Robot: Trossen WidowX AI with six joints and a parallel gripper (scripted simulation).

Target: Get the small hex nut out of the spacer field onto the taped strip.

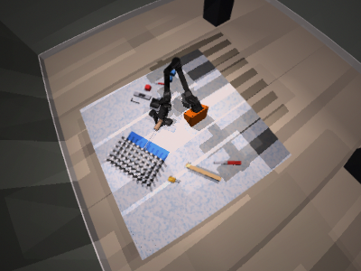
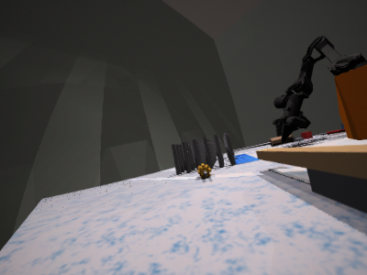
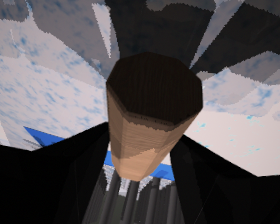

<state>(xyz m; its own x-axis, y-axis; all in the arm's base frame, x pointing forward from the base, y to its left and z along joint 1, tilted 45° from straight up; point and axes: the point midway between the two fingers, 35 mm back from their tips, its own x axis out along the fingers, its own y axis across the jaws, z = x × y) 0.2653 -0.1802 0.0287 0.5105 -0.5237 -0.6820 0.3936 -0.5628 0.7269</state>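
My gripper [image 1: 159,122] [image 2: 285,137] [image 3: 140,132] is shut on the wooden handle [image 1: 158,126] [image 3: 151,128] of a hook tool. It hangs low over the table just behind the blue taped strip [image 1: 151,145] [image 2: 245,158] [image 3: 43,138]. The tool's thin wire shaft [image 1: 150,139] slants down across the strip toward the field of standing dark spacers [image 1: 134,160] [image 2: 202,153] [image 3: 140,212]. The hex nut does not show in any view; it is hidden among the spacers. The tool's tip is too thin to make out.
A small brass piece [image 1: 172,179] [image 2: 204,170] lies right of the spacers. A wooden stick [image 1: 204,172] and a red-handled screwdriver [image 1: 230,163] lie farther right. The arm's orange base [image 1: 196,114] stands behind, with a red block [image 1: 147,88] and grey parts [image 1: 142,96] at the back left.
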